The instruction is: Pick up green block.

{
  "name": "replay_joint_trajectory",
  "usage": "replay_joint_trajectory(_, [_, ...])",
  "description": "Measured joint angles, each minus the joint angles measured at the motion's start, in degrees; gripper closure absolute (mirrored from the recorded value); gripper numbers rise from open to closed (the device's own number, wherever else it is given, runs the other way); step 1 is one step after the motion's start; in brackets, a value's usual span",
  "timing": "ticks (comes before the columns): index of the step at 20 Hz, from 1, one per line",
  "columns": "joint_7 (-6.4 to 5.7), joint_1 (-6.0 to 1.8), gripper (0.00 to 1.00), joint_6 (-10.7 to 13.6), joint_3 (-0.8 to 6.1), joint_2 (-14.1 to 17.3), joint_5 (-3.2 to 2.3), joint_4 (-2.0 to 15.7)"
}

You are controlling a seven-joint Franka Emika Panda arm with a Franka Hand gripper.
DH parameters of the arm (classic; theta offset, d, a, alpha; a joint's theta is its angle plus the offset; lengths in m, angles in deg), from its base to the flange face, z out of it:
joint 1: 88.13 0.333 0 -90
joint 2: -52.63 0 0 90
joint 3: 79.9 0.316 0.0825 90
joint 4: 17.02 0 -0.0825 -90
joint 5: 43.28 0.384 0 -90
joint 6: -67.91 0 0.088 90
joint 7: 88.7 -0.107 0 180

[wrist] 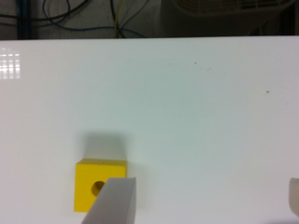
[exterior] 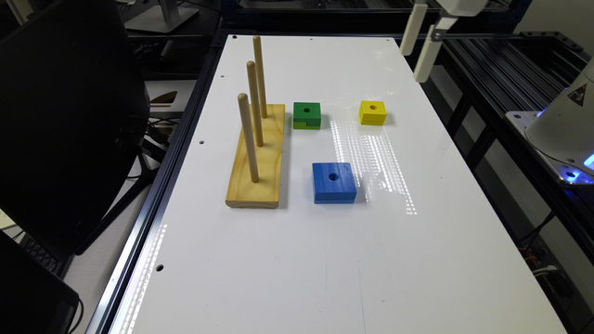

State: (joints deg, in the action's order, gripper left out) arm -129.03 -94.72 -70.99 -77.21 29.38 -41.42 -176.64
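Note:
The green block (exterior: 306,115) is a small dark-green square with a round centre hole and a lime-green lower band. It lies flat on the white table (exterior: 325,260), just to the exterior view's right of the wooden peg base. My gripper (exterior: 413,66) hangs high over the table's far right edge, well away from the green block and nearer the yellow block (exterior: 372,112). In the wrist view the gripper (wrist: 208,182) is open, its fingers (wrist: 114,200) far apart with nothing between them. One finger overlaps the yellow block (wrist: 96,186) below.
A wooden base (exterior: 257,157) with three upright pegs stands at the exterior view's left of the green block. A larger flat blue block (exterior: 333,182) lies nearer the front. The robot's base (exterior: 564,125) sits off the right edge. A black computer monitor stands at the left.

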Motion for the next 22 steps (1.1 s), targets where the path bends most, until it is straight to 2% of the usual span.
replay_joint_trajectory(5, [1.22,-1.51,0.00,-0.4,-0.01,5.2,-0.16,4.63])
replay_joint_trajectory(8, [1.59,-1.90,0.00,-0.4,-0.01,7.7,-0.17,6.63])
replay_joint_trajectory(15, [2.18,-2.55,0.00,-0.4,-0.03,9.5,-0.21,8.36])
replay_joint_trajectory(22, [2.87,-3.46,0.00,-0.4,-0.03,11.7,-0.30,10.98])
